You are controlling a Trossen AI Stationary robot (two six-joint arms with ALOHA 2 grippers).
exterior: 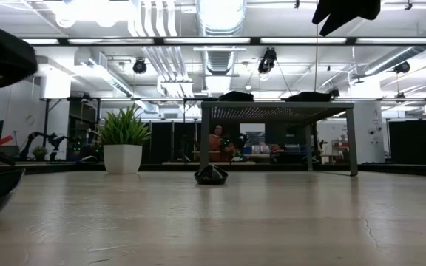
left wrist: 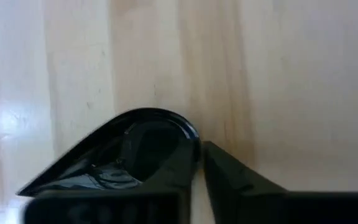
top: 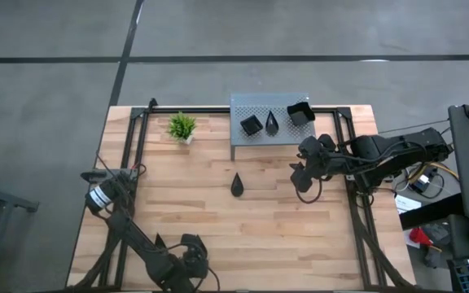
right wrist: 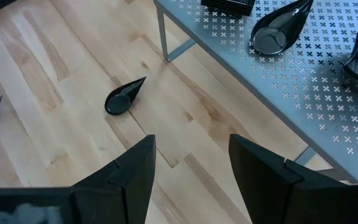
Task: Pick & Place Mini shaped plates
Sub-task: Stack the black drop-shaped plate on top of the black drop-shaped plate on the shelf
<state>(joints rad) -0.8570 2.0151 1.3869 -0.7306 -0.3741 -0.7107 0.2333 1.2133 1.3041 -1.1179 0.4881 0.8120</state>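
Observation:
Three black mini plates rest on the grey perforated shelf (top: 271,122): a small square (top: 252,124), a teardrop (top: 273,122) and a deeper square with a raised rim (top: 300,112). The right wrist view shows the shelf's teardrop (right wrist: 278,28). A fourth plate, a teardrop (top: 237,185) (exterior: 211,175) (right wrist: 124,98), lies flat on the bare wood on the shelf's near side. My right gripper (top: 304,175) (right wrist: 191,168) hangs open above the table, right of that teardrop and clear of it. My left gripper (top: 190,249) (left wrist: 201,180) is closing on the rim of another teardrop plate at the near edge.
A small green potted plant (top: 182,127) (exterior: 123,140) stands left of the shelf near the far edge. Black frame rails (top: 133,163) run along both table sides. Bare wood (top: 218,220) lies around the teardrop plate. A person shows in the room behind (exterior: 217,142).

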